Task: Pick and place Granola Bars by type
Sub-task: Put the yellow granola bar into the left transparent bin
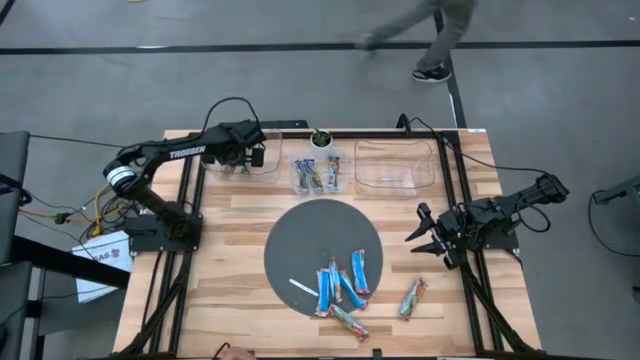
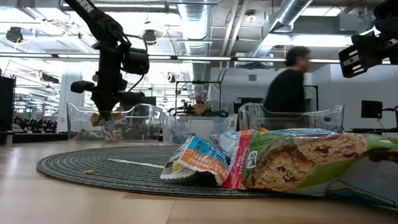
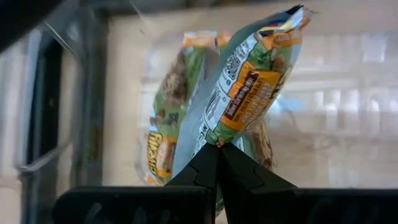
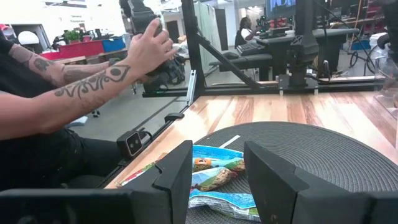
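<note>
My left gripper (image 1: 243, 157) is at the far left, over a clear bin (image 1: 268, 172). It is shut on a green-tan-orange granola bar (image 3: 249, 87). Another bar of that kind (image 3: 168, 118) lies in the bin below it. Several blue and green bars (image 1: 342, 288) lie in a heap on the near part of the round grey mat (image 1: 300, 235). One green-orange bar (image 1: 413, 297) lies on the wood to the mat's right. My right gripper (image 1: 428, 236) is open and empty at the table's right. In the right wrist view its fingers (image 4: 217, 177) point toward the heap (image 4: 214, 177). My left gripper pinches the granola bar between its two fingertips at one end of the wrapper (image 3: 219, 140). The rest of the bar stands out beyond the fingertips, held low inside the bin. In the low view the gripper (image 2: 107, 106) points down, with the bar (image 2: 99, 117) below it.
A middle clear bin (image 1: 318, 176) holds blue bars. A right clear bin (image 1: 395, 165) stands beside it. A thin white strip (image 1: 303, 287) lies on the mat. A small plant pot (image 1: 321, 138) stands at the far edge. A person's tattooed arm (image 4: 81, 87) shows beyond the near edge. Another person (image 1: 440, 40) walks behind the table.
</note>
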Controlling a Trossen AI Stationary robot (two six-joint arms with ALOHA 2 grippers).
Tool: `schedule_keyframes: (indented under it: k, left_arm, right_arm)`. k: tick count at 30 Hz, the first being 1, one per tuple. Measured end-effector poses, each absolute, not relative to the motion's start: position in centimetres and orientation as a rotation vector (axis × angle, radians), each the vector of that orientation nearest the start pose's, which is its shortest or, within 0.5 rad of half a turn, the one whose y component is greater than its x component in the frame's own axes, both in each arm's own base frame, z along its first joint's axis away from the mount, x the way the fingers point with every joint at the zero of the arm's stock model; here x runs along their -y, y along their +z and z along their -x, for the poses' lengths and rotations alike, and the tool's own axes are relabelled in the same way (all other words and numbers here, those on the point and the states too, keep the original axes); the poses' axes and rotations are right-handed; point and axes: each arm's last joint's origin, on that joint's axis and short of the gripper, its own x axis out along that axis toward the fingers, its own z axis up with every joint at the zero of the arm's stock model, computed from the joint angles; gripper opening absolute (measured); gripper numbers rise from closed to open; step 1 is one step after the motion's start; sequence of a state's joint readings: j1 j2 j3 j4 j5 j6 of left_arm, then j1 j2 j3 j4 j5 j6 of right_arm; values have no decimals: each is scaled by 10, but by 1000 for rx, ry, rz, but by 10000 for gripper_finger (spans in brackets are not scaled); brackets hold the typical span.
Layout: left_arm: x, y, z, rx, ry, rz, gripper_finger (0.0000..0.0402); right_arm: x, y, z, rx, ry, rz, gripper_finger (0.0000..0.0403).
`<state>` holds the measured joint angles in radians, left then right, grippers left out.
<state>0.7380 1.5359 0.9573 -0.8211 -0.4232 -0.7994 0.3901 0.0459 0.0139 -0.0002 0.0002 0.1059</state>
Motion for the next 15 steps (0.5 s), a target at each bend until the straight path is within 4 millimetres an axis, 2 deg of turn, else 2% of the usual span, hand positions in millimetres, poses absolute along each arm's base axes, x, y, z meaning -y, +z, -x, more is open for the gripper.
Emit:
schedule_keyframes:
  k: [5, 12, 15]
  left_arm:
    - [-192, 181, -188, -1047, 1496, 837, 0]
    - [-193, 180, -187, -1059, 1505, 801, 1]
    - [-193, 180, -187, -1064, 1500, 796, 14]
  right_arm:
    - [-38, 165, -92, -53, 387, -98, 137]
    - [-38, 165, -92, -52, 388, -99, 138]
    - [-38, 165, -92, -52, 388, -98, 137]
